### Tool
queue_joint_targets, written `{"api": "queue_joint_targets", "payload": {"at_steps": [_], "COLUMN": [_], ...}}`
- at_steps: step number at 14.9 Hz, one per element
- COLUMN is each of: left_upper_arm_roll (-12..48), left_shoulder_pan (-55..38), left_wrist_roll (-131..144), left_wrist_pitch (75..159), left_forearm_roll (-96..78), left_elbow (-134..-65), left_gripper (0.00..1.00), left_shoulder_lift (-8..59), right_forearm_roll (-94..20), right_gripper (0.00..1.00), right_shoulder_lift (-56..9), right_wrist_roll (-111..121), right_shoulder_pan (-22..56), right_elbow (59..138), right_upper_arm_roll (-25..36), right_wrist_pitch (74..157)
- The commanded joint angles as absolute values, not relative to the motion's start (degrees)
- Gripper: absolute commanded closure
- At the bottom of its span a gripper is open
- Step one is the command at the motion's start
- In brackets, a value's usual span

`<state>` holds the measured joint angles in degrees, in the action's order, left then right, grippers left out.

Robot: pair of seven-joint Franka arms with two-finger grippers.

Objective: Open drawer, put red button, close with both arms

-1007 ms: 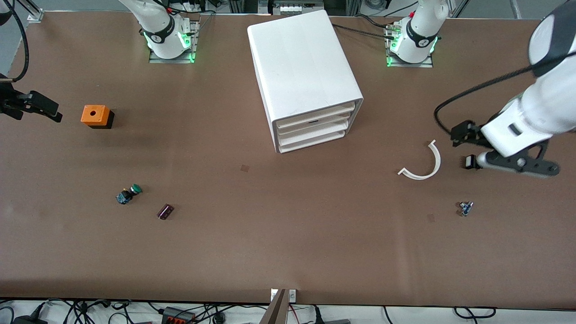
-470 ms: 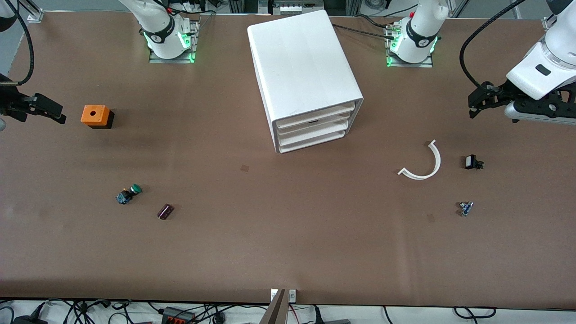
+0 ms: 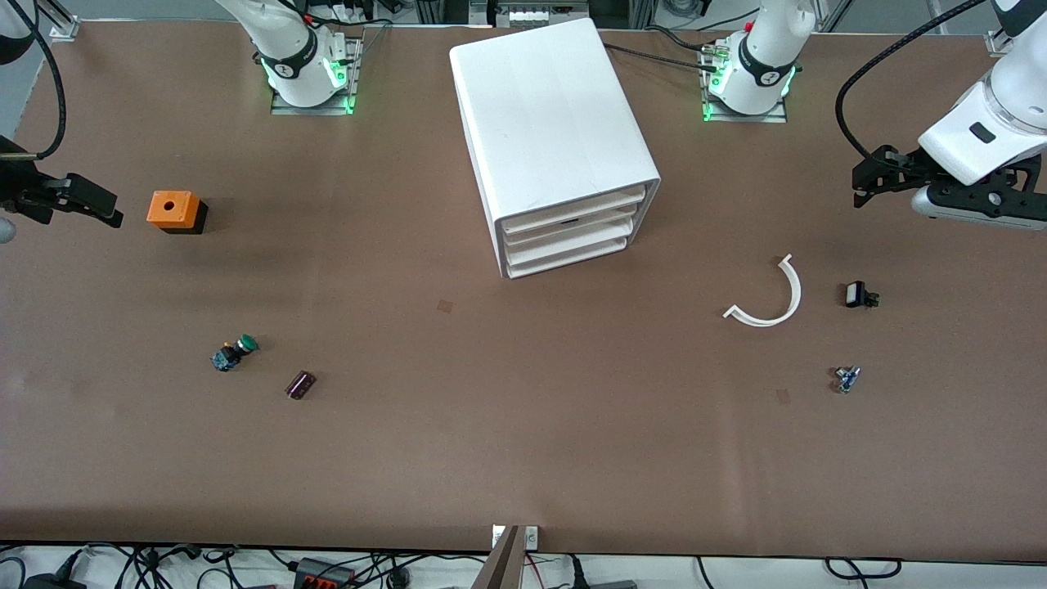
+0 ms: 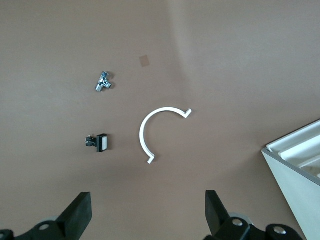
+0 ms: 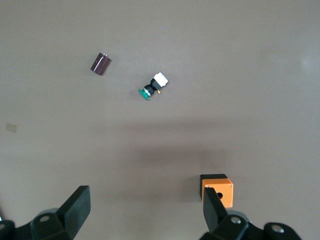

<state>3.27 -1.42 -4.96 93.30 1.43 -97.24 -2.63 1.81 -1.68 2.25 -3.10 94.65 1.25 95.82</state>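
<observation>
The white cabinet (image 3: pixel 556 131) stands between the two arm bases. Its drawer (image 3: pixel 568 224), the middle of three fronts, is pushed in. A corner of the cabinet (image 4: pixel 300 165) shows in the left wrist view. The red button is out of view. My left gripper (image 4: pixel 148 197) hangs open and empty over the left arm's end of the table, near a white plastic arc (image 3: pixel 769 296). My right gripper (image 5: pixel 146 192) is open and empty over the right arm's end, beside an orange cube (image 5: pixel 217 190).
The orange cube (image 3: pixel 173 210) has a hole in its top. A green-capped button (image 3: pixel 235 352) and a dark purple cylinder (image 3: pixel 300 384) lie nearer the front camera. A small black part with a white cap (image 3: pixel 857 294) and a small metal part (image 3: pixel 845 378) lie near the arc.
The left arm has risen and drawn back toward the table's end, uncovering the small black part. The right arm has barely shifted. Both grippers stay open.
</observation>
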Motion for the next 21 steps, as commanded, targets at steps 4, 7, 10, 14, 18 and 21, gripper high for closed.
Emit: {"api": "queue_joint_targets", "payload": {"at_steps": [4,7,10,14,18,21], "left_upper_arm_roll": [3.16,3.34,3.34,3.34,3.34,3.25], "left_shoulder_pan": [0.09,0.0,0.09,0.09,0.09,0.09], "left_wrist_roll": [-6.15,-6.06,-6.06,-6.06,-6.06,-6.06], "left_wrist_pitch": [88.25,87.98,86.92,86.84,86.31,86.22], "left_forearm_roll": [-2.37,-2.2,-2.2,-2.2,-2.2,-2.2], "left_elbow": [-96.07,-95.89,-95.8,-95.54,-95.54,-95.54], "left_gripper": [0.0,0.0,0.0,0.0,0.0,0.0], "left_shoulder_lift": [-3.34,-3.25,-3.34,-3.25,-3.25,-3.25], "right_forearm_roll": [2.9,2.9,2.9,2.64,2.55,2.29], "right_gripper": [0.0,0.0,0.0,0.0,0.0,0.0], "right_shoulder_lift": [-1.58,-1.58,-1.58,-1.15,2.98,3.08], "right_wrist_roll": [2.64,2.64,2.64,2.55,2.55,2.55], "right_shoulder_pan": [-2.9,-2.9,-2.11,-2.11,-2.11,-2.2], "right_elbow": [94.22,94.22,94.22,94.92,101.59,101.78], "right_upper_arm_roll": [1.05,1.05,1.05,1.05,1.05,1.14], "right_wrist_pitch": [96.06,96.24,96.77,96.86,101.59,101.25]}}
